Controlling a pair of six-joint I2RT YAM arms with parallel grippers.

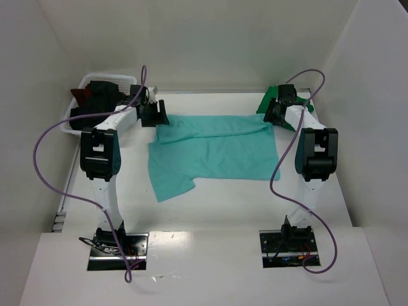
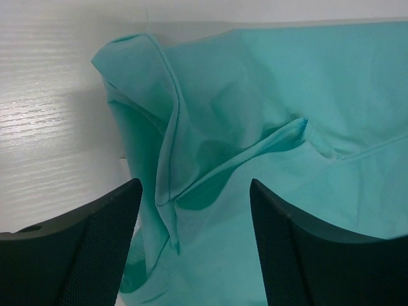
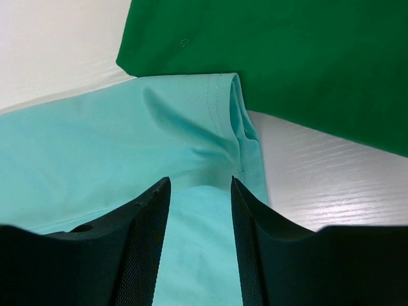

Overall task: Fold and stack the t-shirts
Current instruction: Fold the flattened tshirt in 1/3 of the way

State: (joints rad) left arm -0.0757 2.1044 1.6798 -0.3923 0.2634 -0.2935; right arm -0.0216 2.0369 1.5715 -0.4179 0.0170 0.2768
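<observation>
black mesh-faced fingers (image 2: pixel 95 255) of the left gripper (image 2: pixel 196 191) stand wide apart above a rumpled fold at the far left corner of the light teal cloth t-shirt (image 1: pixel 217 150), gripping nothing. the right gripper (image 3: pixel 200 185) hangs with a narrower gap, also holding nothing. it is over the hemmed far right corner of the same shirt, which meets the edge of the darker green cloth t-shirt (image 3: pixel 287 57) lying at the far right corner of the bench (image 1: pixel 210 213). the teal shirt is spread flat across the middle of the bench, one sleeve pointing toward the near edge. at the far left corner sits a white plastic lattice basket (image 1: pixel 71 124) with black cloth (image 1: pixel 102 95) and dark red cloth (image 1: pixel 80 94) in it. the bench top is white with a faint wood grain and glossy by the near edge. plain white walls close it in at the left, right and far sides.
</observation>
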